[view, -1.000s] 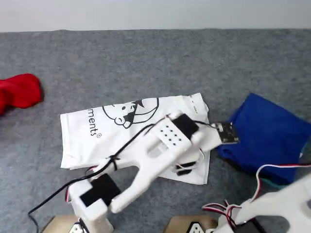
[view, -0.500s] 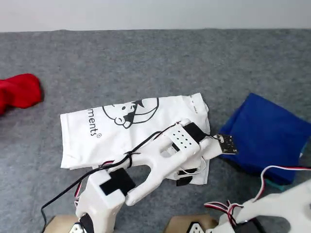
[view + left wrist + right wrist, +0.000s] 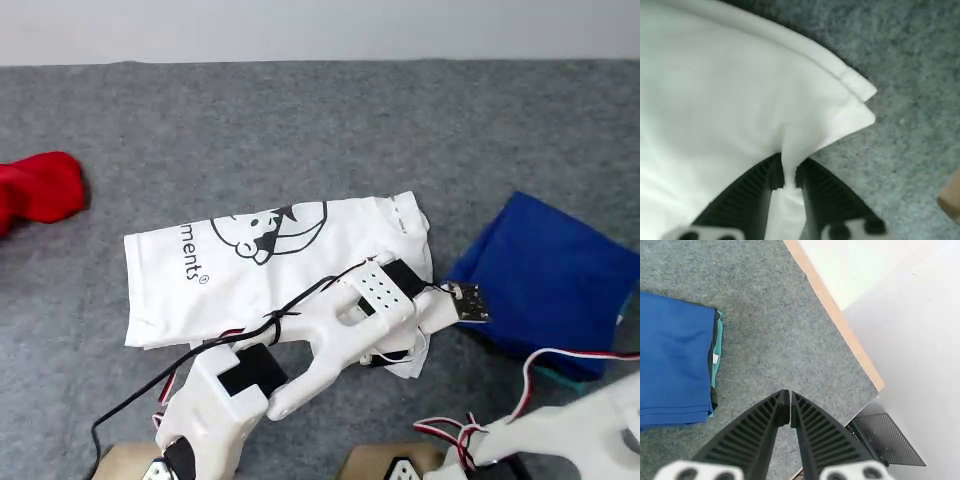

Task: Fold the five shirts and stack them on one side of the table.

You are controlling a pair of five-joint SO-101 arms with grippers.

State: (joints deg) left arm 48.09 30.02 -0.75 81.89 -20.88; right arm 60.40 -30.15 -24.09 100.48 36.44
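White shirt (image 3: 240, 275) corner pinched in left gripper (image 3: 788, 175), arm (image 3: 330, 325) hiding its near edge, right gripper (image 3: 790, 396) closed, empty

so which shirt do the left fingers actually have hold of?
The white printed shirt: the left fingers pinch it near a corner. The blue shirt lies folded and the red shirt bunched, both apart from them.

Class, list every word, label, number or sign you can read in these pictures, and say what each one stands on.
White shirt: a line of dark lettering beside a cartoon drawing; a fold cuts it off, so no whole word reads.
White shirt, far edge: small dark marks, too small to read.
Blue folded stack: a small white tag, too small to read.
Red shirt: no print shows.
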